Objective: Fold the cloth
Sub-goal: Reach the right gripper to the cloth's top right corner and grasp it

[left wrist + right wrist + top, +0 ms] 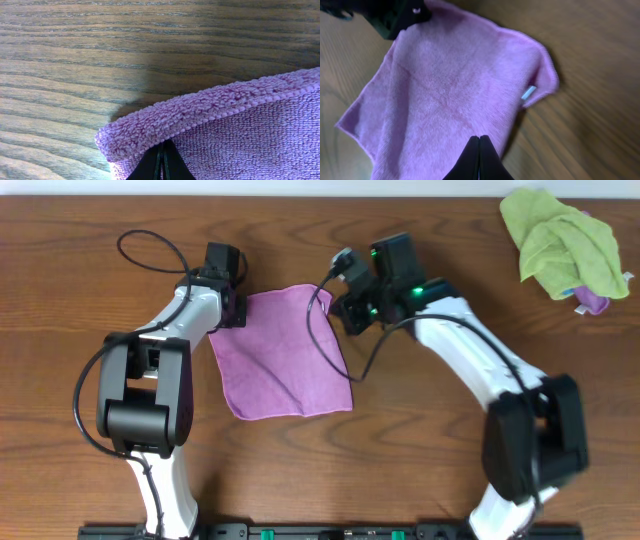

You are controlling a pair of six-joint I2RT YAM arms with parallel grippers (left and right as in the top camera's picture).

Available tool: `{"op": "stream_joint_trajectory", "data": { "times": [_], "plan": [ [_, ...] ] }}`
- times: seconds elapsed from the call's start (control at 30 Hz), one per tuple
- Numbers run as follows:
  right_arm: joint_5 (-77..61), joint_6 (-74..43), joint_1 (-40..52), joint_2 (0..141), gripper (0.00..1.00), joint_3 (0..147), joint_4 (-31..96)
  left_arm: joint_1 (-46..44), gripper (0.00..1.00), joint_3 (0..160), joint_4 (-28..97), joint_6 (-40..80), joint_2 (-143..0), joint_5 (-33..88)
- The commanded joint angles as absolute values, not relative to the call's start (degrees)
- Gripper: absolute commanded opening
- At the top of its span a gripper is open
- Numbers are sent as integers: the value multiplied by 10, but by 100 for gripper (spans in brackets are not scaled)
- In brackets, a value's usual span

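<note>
A purple cloth (285,360) lies spread flat on the wooden table between the two arms. My left gripper (232,310) is at its far left corner. In the left wrist view the jaws (162,147) are shut with the cloth's hem (200,112) bunched over their tips. My right gripper (345,315) is at the cloth's far right edge. In the right wrist view, which is blurred, its jaws (479,137) are shut above the cloth (450,90) near its right edge. Nothing shows between them. A white tag (529,92) shows at the curled far right corner.
A crumpled green cloth (560,240) lies at the far right corner of the table, with a bit of purple fabric (595,302) under it. Black cables loop from both arms over the table's far side.
</note>
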State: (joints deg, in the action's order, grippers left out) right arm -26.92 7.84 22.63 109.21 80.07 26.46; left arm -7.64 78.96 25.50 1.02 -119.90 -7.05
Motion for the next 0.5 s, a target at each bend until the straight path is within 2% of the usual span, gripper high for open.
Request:
{"op": "stream_joint_trajectory", "data": {
  "times": [0.0,0.47],
  "plan": [
    [-285,73,235,1127,1,818,239,-68,6,763,279,0,-1250,-48],
    [-229,102,236,1258,1,934,201,-83,6,763,287,2,-1250,-15]
  ]
}}
